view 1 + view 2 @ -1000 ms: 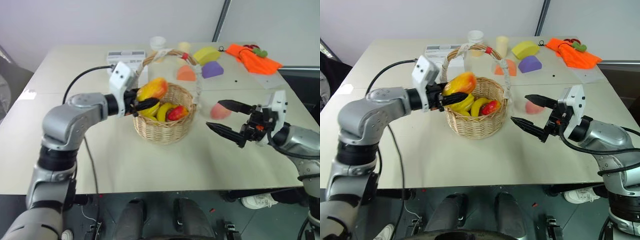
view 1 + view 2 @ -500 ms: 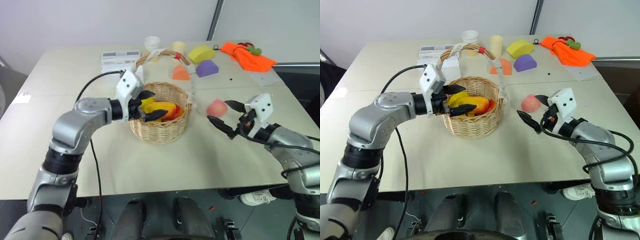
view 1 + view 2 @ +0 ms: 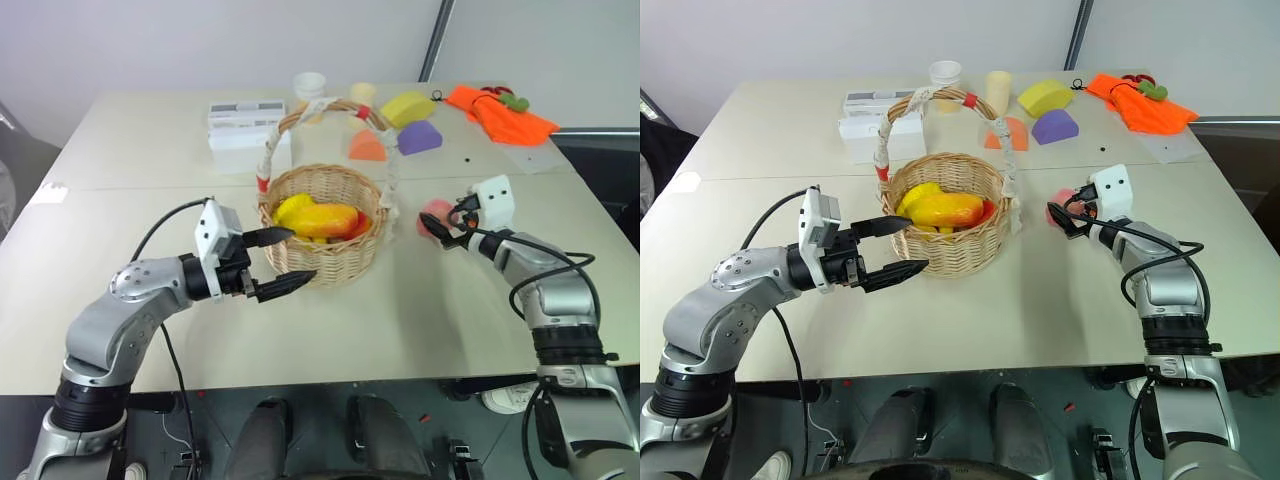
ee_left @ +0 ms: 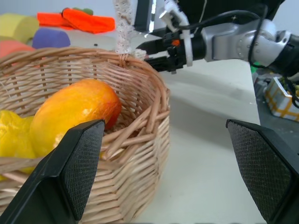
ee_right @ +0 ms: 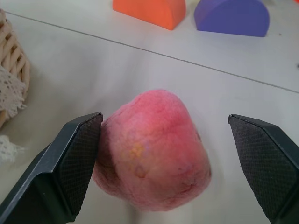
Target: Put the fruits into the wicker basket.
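A round pink peach (image 5: 152, 149) sits on the bench directly ahead of the right gripper (image 5: 163, 172), between its wide-apart fingers. The left gripper (image 3: 285, 262), also spread and empty, is far from it, beside the wicker basket (image 3: 325, 235).

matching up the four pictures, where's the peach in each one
Left eye view: peach on the table right of the wicker basket, at the right hand.
Right eye view: right of the basket, just behind the right hand.
Left wrist view: not visible.
Right wrist view: centre, between the open black fingers.
Shared landmark: the basket's woven rim.
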Available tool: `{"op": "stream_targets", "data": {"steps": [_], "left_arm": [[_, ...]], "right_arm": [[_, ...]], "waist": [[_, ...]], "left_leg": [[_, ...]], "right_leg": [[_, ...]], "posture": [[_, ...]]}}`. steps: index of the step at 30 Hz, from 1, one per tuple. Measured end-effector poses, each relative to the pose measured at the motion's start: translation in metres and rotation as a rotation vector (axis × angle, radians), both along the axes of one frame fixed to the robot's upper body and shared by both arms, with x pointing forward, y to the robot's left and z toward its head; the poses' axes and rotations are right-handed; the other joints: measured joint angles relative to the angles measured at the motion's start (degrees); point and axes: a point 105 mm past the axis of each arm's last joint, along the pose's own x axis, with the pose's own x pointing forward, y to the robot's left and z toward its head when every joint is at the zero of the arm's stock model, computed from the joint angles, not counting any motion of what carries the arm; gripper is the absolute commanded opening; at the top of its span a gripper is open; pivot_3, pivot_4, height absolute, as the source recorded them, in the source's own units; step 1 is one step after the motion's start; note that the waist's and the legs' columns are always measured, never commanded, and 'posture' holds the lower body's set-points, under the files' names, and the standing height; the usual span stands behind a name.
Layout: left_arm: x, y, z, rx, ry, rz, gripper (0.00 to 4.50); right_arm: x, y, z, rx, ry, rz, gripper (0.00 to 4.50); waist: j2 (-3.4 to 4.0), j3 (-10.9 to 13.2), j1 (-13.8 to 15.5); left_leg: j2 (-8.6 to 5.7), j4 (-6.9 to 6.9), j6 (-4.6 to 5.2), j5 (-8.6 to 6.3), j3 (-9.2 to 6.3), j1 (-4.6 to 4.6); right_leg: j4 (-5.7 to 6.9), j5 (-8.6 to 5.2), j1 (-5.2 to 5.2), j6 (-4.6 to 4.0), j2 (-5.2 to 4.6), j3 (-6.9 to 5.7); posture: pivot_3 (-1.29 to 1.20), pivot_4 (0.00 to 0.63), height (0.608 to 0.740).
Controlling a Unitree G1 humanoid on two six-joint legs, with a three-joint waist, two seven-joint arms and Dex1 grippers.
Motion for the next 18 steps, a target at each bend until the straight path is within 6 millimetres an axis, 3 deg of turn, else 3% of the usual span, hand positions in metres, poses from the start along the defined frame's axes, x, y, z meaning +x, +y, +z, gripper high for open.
{"op": "stream_targets", "data": {"steps": [2, 5, 8, 13, 18], "left_arm": [[-0.002, -0.002, 0.003, -0.009, -0.020, -0.008, 4.43], [-0.001, -0.001, 0.003, -0.008, -0.022, -0.002, 4.50], [0.000, 0.001, 0.002, 0.005, -0.019, 0.008, 4.50], [0.009, 0.016, -0.002, 0.029, -0.013, 0.062, 4.50], [0.017, 0.042, 0.001, 0.020, -0.039, 0.154, 4.50]], "right_arm": [[0.000, 0.000, -0.001, 0.007, 0.007, 0.007, 4.50], [0.000, 0.002, -0.001, 0.037, 0.005, 0.010, 3.24], [-0.004, -0.001, -0.001, 0.058, 0.010, -0.005, 3.24], [-0.028, -0.007, 0.004, 0.020, -0.002, 0.030, 3.24], [-0.081, 0.008, 0.054, -0.054, -0.127, 0.304, 3.24]], "waist": [[0.00, 0.0, -0.1], [0.00, 0.0, -0.2], [0.01, 0.0, -0.1], [0.04, 0.0, 0.0], [0.07, 0.0, -0.2]], "left_leg": [[0.00, 0.01, 0.00, 0.00, 0.02, 0.01], [0.02, 0.00, 0.00, 0.00, 0.02, 0.03], [0.01, -0.01, 0.00, 0.00, 0.02, 0.02], [0.01, -0.05, 0.02, -0.01, 0.03, -0.01], [0.09, -0.07, 0.10, -0.06, 0.06, 0.02]], "right_leg": [[0.00, 0.01, 0.01, 0.01, 0.00, 0.01], [0.01, 0.05, 0.00, 0.09, 0.03, 0.02], [0.01, 0.09, 0.00, 0.16, 0.03, 0.02], [0.00, 0.07, -0.05, 0.16, 0.02, 0.02], [-0.01, 0.06, -0.06, 0.16, 0.06, 0.02]], "posture": [[0.00, 0.150, 0.740], [0.00, 0.150, 0.740], [0.00, 0.150, 0.740], [0.00, 0.150, 0.740], [0.00, 0.150, 0.740]]}}
